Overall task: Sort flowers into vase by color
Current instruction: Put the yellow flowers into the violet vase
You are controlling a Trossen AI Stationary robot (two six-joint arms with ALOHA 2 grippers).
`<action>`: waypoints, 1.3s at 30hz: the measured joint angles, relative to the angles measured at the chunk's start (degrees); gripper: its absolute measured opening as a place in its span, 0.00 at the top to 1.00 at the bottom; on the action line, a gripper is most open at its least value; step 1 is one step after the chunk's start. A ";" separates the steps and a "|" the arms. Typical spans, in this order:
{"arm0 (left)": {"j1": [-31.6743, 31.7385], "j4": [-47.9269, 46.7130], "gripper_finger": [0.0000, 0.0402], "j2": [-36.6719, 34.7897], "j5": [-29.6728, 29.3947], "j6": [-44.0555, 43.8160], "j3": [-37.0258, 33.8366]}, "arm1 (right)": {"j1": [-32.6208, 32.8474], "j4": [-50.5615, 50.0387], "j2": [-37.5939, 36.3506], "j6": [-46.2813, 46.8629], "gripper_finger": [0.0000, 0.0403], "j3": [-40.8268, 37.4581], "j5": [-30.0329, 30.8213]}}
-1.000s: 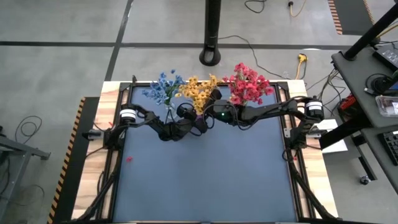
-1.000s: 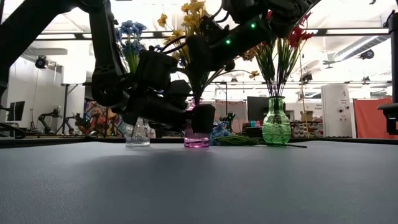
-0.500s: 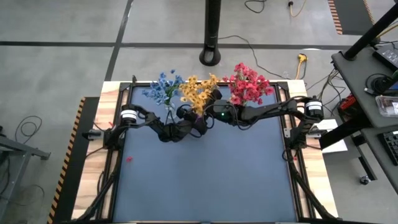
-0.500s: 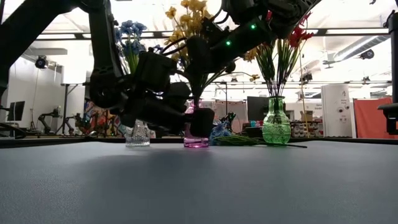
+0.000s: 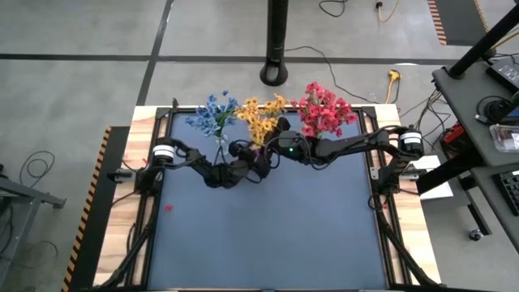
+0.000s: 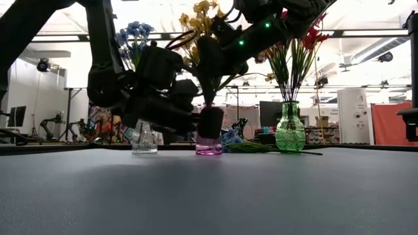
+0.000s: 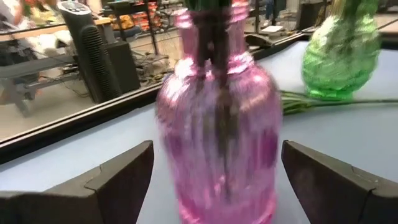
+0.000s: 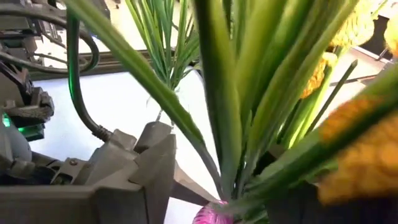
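On dark tabletop, yellow flowers stand upright in pink vase; both grippers released.

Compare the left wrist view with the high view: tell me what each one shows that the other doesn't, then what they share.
Left wrist view only: the pink vase up close, dark stems running down inside it, standing between the open left gripper fingers with a gap on each side; loose green stems lie on the mat by the green vase.

High view only: blue flowers, yellow flowers and red flowers in a row along the table's far edge, with the right gripper at the yellow bunch.

Both: the left gripper at the middle vase.
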 joint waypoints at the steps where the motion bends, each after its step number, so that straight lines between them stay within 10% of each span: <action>1: -0.02 -0.10 0.17 -0.02 -0.61 0.19 -0.13 | 0.00 -0.04 -0.03 0.00 0.50 0.03 0.00; 39: -3.77 -2.98 0.17 -1.97 -8.54 5.36 -0.69 | 3.54 -7.32 -3.22 2.41 0.33 0.37 1.53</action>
